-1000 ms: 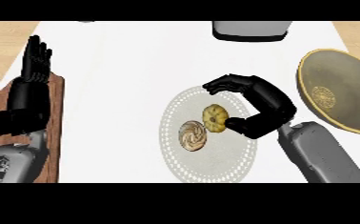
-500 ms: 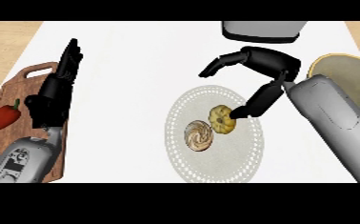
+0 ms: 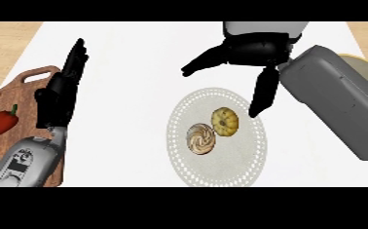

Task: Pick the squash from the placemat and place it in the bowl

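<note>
Right hand [image 3: 251, 57] spread open, grasping nothing, just above squash [image 3: 225, 121] on placemat [image 3: 244, 160]; bowl [image 3: 354, 62] apparently at right edge.

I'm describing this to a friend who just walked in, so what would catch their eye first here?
Probably the right robot hand, spread open above the round white placemat at centre. On the placemat lie a small yellow squash and a swirled pastry, side by side. The left robot hand rests open over a wooden board.
</note>
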